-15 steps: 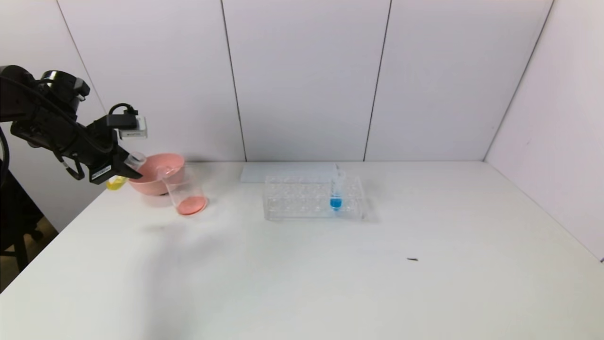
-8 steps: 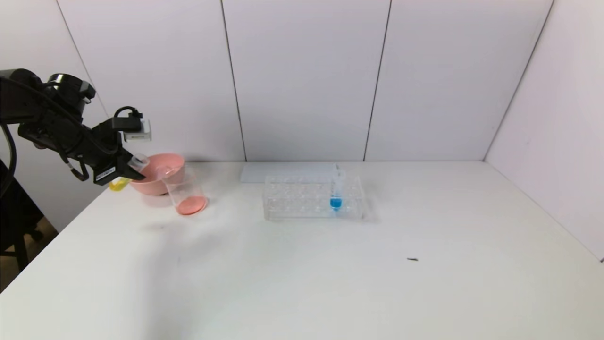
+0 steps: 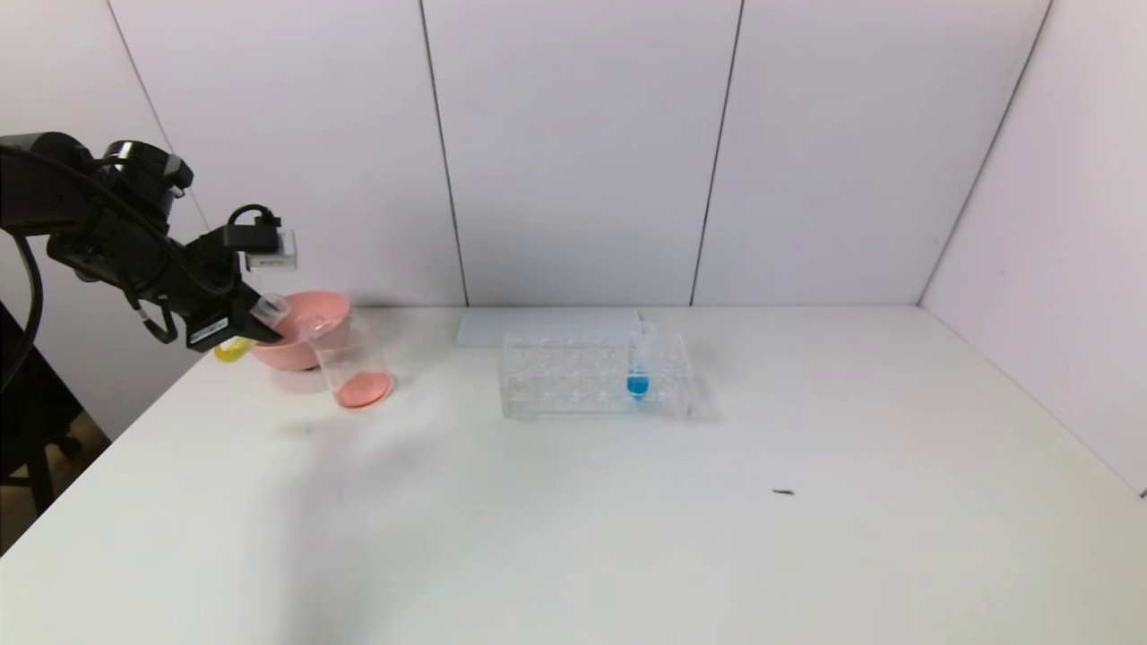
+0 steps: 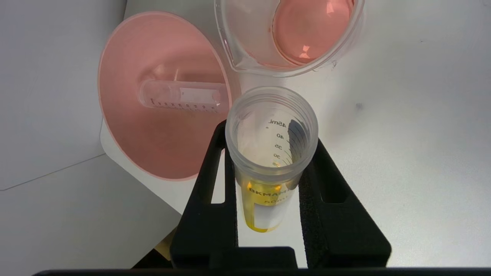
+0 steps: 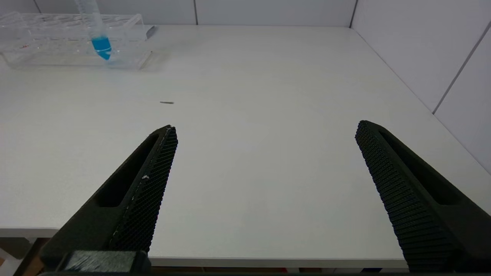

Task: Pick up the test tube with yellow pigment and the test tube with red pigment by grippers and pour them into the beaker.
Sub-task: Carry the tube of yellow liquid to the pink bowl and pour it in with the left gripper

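Observation:
My left gripper (image 3: 254, 324) hangs at the table's far left, beside the pink bowl, and is shut on the test tube with yellow pigment (image 3: 229, 351). The tube is tilted, its open mouth towards the beaker (image 3: 354, 363) and its yellow tip low behind the jaws. In the left wrist view the fingers clamp that tube (image 4: 264, 211) just below its threaded mouth, with the beaker (image 4: 245, 46) a short way beyond the mouth. Red-orange liquid covers the beaker's bottom. A test tube with red pigment is out of view. My right gripper (image 5: 265, 126) is open and empty above the table's near edge.
A pink bowl (image 3: 333, 309) stands just behind the beaker, with an empty clear tube (image 4: 180, 96) lying inside it. At the middle back a clear rack (image 3: 573, 376) holds a blue-tipped tube (image 3: 638, 372). A small dark speck (image 3: 783, 492) lies on the table.
My left gripper has carried the yellow tube a little to the right, closer to the bowl and beaker. Nothing else has moved.

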You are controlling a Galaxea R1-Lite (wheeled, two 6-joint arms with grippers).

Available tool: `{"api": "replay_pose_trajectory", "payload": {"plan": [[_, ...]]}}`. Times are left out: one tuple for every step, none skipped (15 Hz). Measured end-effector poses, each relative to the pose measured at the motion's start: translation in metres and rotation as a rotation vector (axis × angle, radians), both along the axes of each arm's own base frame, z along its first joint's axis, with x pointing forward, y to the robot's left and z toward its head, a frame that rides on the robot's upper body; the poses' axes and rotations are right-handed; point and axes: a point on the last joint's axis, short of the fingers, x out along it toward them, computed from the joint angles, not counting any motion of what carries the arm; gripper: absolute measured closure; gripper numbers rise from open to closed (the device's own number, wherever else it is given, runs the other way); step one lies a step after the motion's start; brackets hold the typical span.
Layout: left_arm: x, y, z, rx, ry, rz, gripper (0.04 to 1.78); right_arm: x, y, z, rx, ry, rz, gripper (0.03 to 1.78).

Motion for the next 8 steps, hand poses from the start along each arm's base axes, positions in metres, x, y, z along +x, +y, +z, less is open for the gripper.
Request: {"api": "replay_pose_trajectory", "payload": {"plan": [[0.0004, -0.0013, 0.0001, 0.0, -0.001, -0.003, 1.35, 0.0, 0.0, -0.0001, 0.0, 0.0, 0.0, 0.11], [0.0004, -0.0021, 0.0003, 0.0, -0.002, -0.005, 1.35, 0.0, 0.0, -0.0001, 0.0, 0.0, 0.0, 0.11], [0.0005, -0.0024, 0.0003, 0.0, -0.002, -0.006, 1.35, 0.0, 0.0, -0.0001, 0.0, 0.0, 0.0, 0.11], [0.0006, -0.0027, 0.0001, 0.0, -0.002, -0.007, 1.35, 0.0, 0.0, -0.0001, 0.0, 0.0, 0.0, 0.11], [0.001, -0.0036, 0.0005, 0.004, -0.006, -0.007, 1.35, 0.0, 0.0, -0.0001, 0.0, 0.0, 0.0, 0.11], [0.0016, -0.0051, 0.0007, 0.007, -0.009, -0.01, 1.35, 0.0, 0.0, -0.0001, 0.0, 0.0, 0.0, 0.11], [0.002, -0.0064, 0.0008, 0.009, -0.01, -0.012, 1.35, 0.0, 0.0, -0.0001, 0.0, 0.0, 0.0, 0.11], [0.0023, -0.0076, 0.0009, 0.015, -0.011, -0.011, 1.35, 0.0, 0.0, -0.0001, 0.0, 0.0, 0.0, 0.11]]}}
